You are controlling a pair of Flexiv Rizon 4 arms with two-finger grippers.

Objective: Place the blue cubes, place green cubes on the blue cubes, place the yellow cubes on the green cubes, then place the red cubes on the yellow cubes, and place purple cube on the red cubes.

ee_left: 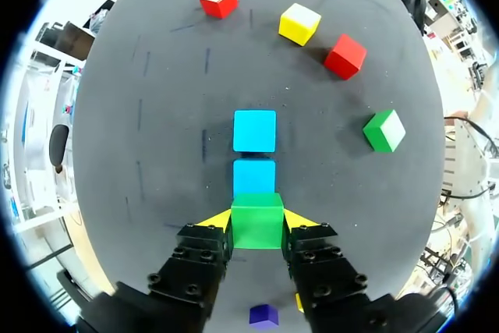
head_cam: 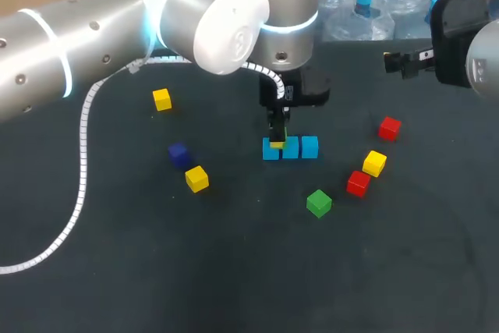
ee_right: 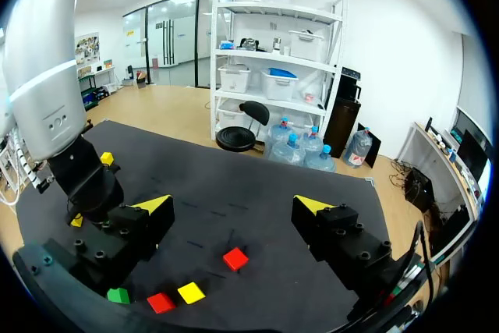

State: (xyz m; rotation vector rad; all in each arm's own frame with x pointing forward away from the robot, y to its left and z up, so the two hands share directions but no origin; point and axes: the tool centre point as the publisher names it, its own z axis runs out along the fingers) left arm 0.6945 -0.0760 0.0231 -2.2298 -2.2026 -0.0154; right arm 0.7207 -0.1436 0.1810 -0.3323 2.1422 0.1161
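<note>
Three blue cubes [head_cam: 291, 148] lie in a row at mid-table. My left gripper [ee_left: 257, 221] is shut on a green cube [ee_left: 256, 210] directly over the row's left-end cube [head_cam: 270, 152]. That cube is hidden under the green one in the left wrist view, so I cannot tell whether the two touch. The other two blue cubes [ee_left: 254, 130] show ahead of the fingers. A second green cube [head_cam: 318, 203] lies loose in front of the row. My right gripper [ee_right: 234, 208] hangs open and empty, high at the far right [head_cam: 405, 61].
Two red cubes [head_cam: 389, 128] [head_cam: 358, 183] and a yellow cube [head_cam: 374, 163] lie right of the row. Left of it are two yellow cubes [head_cam: 161, 99] [head_cam: 196, 178] and a dark purple cube [head_cam: 178, 153]. My left arm's white cable [head_cam: 82, 161] trails over the left side.
</note>
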